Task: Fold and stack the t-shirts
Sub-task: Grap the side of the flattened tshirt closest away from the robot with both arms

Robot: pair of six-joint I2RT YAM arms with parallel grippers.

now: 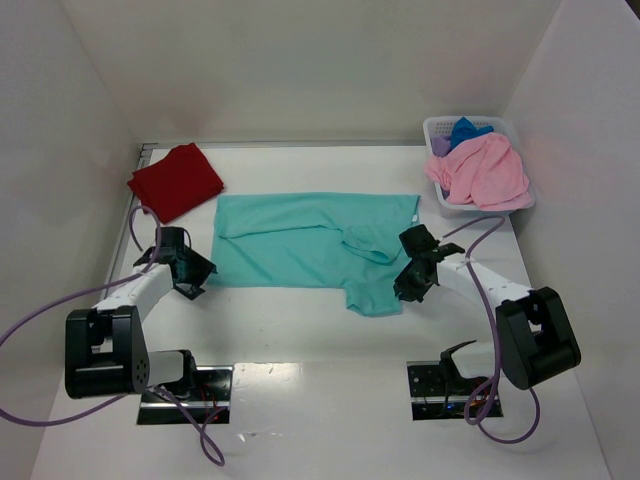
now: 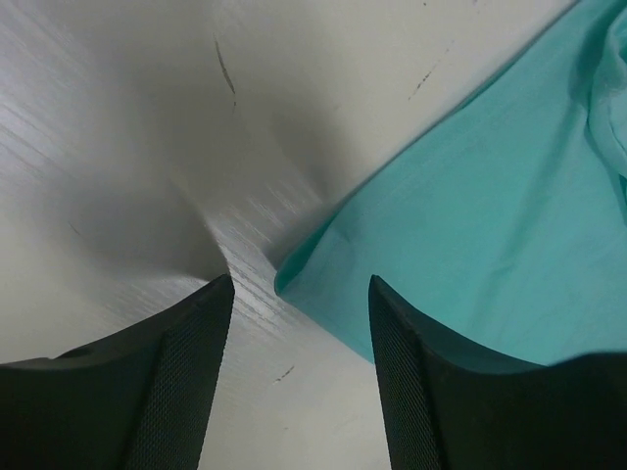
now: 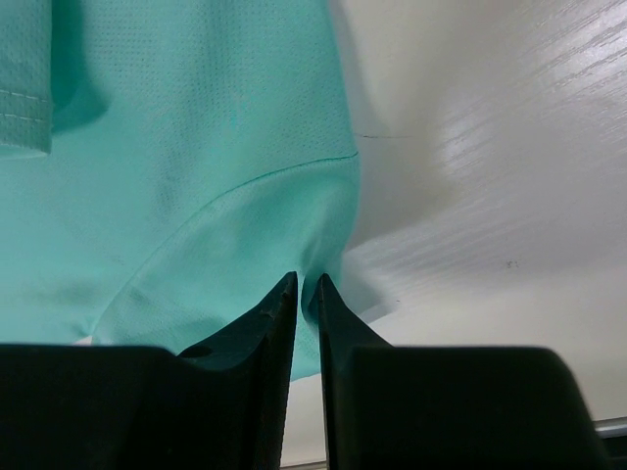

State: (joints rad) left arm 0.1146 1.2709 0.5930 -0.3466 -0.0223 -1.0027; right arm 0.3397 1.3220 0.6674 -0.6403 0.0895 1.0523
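Teal t-shirt [image 1: 300, 240] lay spread flat in middle of worktop [image 1: 320, 340], one sleeve folded in on top. We saw left fingers [image 2: 186, 382] wide apart at shirt's near left corner, holding nothing. Right fingers [image 3: 263, 352] were pinched tight on shirt's edge by lower sleeve. Dark red t-shirt [image 1: 175, 180] lay folded at far left. Pink t-shirt [image 1: 485, 172] hung over white basket [image 1: 438, 124] at far right, with blue t-shirt [image 1: 468, 130] and purple t-shirt [image 1: 440, 146] inside.
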